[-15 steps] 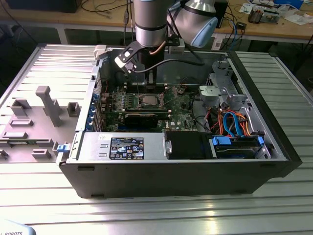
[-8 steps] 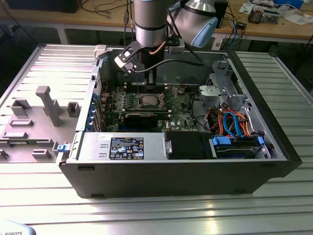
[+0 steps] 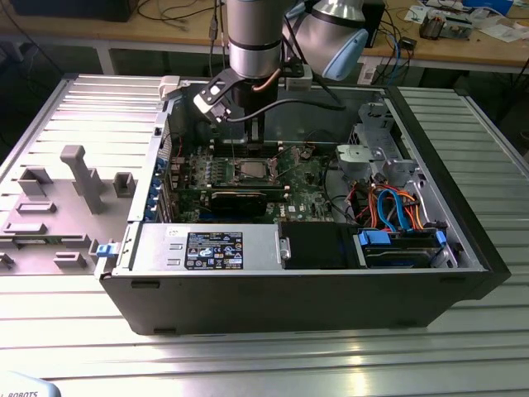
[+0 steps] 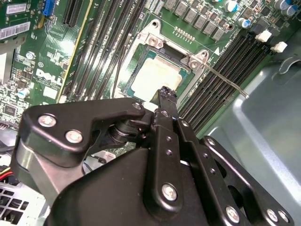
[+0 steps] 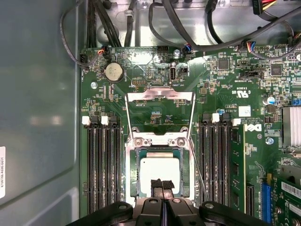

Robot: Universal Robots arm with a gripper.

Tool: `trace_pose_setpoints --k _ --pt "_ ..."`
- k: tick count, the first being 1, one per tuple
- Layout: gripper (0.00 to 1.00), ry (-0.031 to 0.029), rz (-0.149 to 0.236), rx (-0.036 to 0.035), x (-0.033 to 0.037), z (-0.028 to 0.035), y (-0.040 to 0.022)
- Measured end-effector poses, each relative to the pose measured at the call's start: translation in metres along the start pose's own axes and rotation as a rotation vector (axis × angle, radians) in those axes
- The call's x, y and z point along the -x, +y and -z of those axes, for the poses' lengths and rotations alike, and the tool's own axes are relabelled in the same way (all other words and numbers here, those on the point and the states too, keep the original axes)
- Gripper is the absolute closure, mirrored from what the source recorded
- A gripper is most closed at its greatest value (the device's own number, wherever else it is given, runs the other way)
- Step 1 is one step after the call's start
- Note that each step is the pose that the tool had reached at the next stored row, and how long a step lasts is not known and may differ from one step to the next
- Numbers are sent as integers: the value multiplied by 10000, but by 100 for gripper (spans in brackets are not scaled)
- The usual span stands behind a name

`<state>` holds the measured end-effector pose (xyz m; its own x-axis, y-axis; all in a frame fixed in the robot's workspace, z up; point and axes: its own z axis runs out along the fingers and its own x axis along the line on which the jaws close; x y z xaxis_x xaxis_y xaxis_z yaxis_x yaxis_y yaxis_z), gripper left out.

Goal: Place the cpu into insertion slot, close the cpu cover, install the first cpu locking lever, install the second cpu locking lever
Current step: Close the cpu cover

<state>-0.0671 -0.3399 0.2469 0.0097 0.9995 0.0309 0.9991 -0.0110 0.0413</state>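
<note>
My jaws, closed together with nothing between them, hang low over the cpu (image 5: pixel 160 170), fingertips (image 5: pixel 157 185) at its edge, inside the open computer case (image 3: pixel 289 298) on the ribbed tabletop (image 3: pixel 248 364). In both wrist views the cpu lies flat in the insertion slot (image 5: pixel 129 169), between banks of memory slots (image 5: pixel 101 165). The cpu cover (image 5: pixel 160 96) stands swung open on the slot's hinge side, and a thin locking lever (image 4: pixel 225 82) juts free across the memory slots.
</note>
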Motion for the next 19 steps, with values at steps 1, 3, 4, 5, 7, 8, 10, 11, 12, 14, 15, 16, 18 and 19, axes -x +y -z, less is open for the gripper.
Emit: trace_pose_setpoints --k 1,3,4,5,7,8,10,11,12,14,15,16,18,19 --pt "89 -1 0 0 0 15 1" --pt "89 0 0 0 -1 31 1" --pt "89 0 0 0 -2 49 2" --pt "89 1 0 0 -2 52 2" --pt "89 1 0 1 -3 81 3" --pt "89 0 0 -2 -4 120 5" --pt "89 0 0 -4 -5 174 7" --pt "89 2 0 -4 -6 188 8" --pt "89 3 0 -3 -6 188 8" --pt "89 0 0 -4 -6 190 8" --pt "89 1 0 -4 -6 190 8" --pt "89 0 0 -5 -6 192 8" --pt "89 0 0 -5 -6 193 8" --pt "89 0 0 -5 -6 194 8"
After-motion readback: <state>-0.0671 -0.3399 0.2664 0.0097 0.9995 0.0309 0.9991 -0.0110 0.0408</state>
